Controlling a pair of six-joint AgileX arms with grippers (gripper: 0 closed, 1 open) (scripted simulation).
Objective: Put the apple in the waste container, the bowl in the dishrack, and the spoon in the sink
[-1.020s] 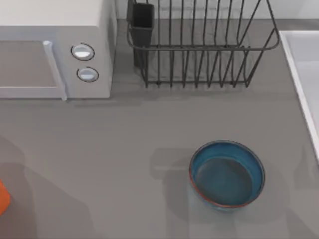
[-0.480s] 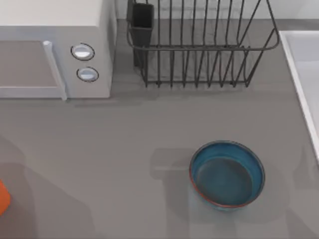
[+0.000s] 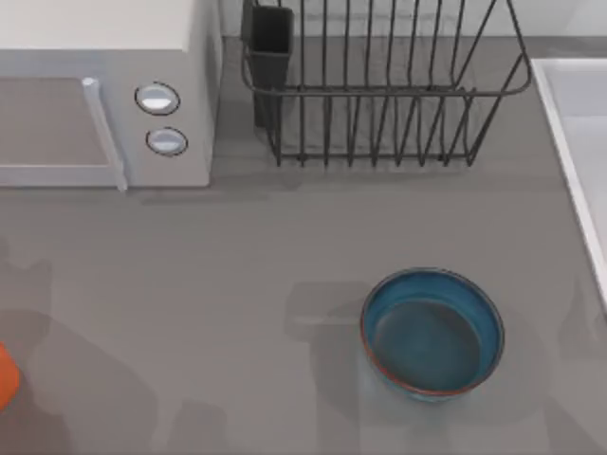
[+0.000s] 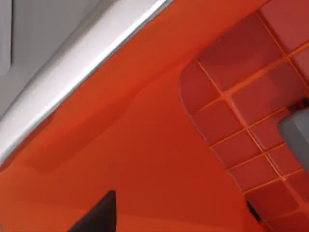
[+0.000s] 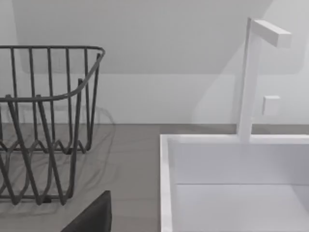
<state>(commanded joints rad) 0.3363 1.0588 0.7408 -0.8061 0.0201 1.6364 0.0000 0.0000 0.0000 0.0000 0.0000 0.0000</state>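
— While the left wrist view looks straight into the orange waste container, with its ribbed red floor and pale rim, which step would you say is in hand?

— The apple's, I judge. That arm hangs over the bin, whose orange edge pokes in at the lower left of the top view. But I see no apple anywhere, so whether it lies inside the bin or sits in a grip, I cannot tell.

— And the left gripper itself?

— One dark finger juts in at the lower edge of that wrist view; apart or together, I cannot tell. The same goes for the right gripper: a single dark finger at the lower edge of its view, which faces the sink and the dishrack.

— What comes next, then?

— Probably the bowl. It stands upright in the lower right of the top view, well apart from the dishrack along the upper edge. It calls for a grip on its rim, a lift, and a carry between the tines.

— And the spoon?

— No spoon to be seen. The sink is cut off at the right edge, so most of its basin is hidden.
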